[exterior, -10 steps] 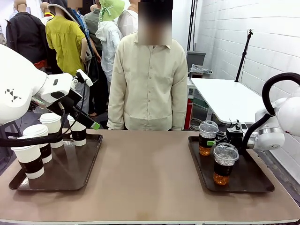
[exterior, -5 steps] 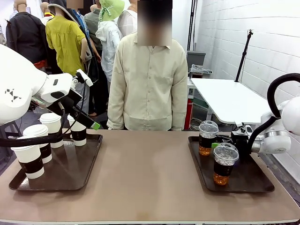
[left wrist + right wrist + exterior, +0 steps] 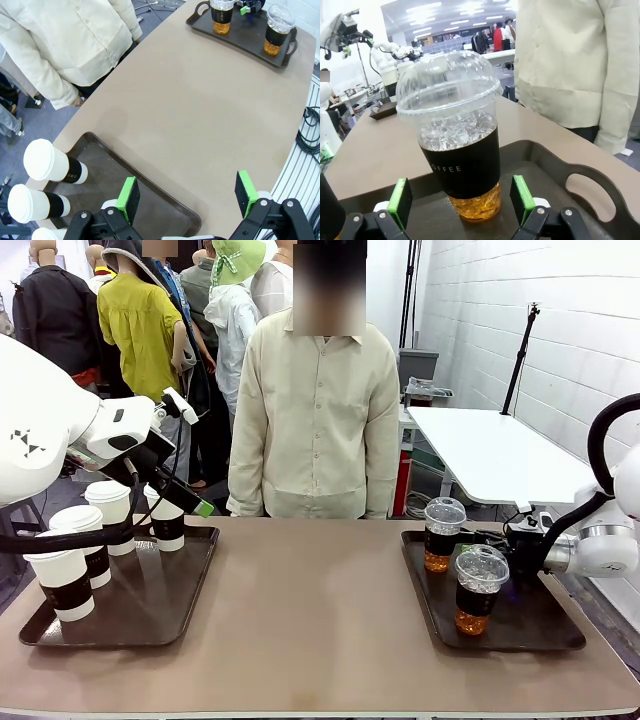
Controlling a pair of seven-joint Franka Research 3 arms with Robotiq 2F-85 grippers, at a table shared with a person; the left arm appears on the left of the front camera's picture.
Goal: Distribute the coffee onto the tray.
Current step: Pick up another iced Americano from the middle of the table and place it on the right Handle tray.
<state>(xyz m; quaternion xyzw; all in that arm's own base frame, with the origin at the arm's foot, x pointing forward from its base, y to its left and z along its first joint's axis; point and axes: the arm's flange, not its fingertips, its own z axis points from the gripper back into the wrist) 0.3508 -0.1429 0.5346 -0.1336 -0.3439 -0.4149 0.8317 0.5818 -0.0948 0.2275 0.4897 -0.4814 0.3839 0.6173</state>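
Two clear dome-lidded cups of amber drink stand on the right tray (image 3: 560,635): the far cup (image 3: 443,534) near its back corner, the near cup (image 3: 481,590) closer to me. My right gripper (image 3: 461,207) sits low over that tray just right of the far cup, pads spread wide, touching nothing. Four white lidded paper cups (image 3: 70,555) in black sleeves stand on the left tray (image 3: 150,620). My left gripper (image 3: 187,197) hangs above that tray's edge, jaws apart and empty. A person (image 3: 318,410) stands at the table's (image 3: 320,620) far side.
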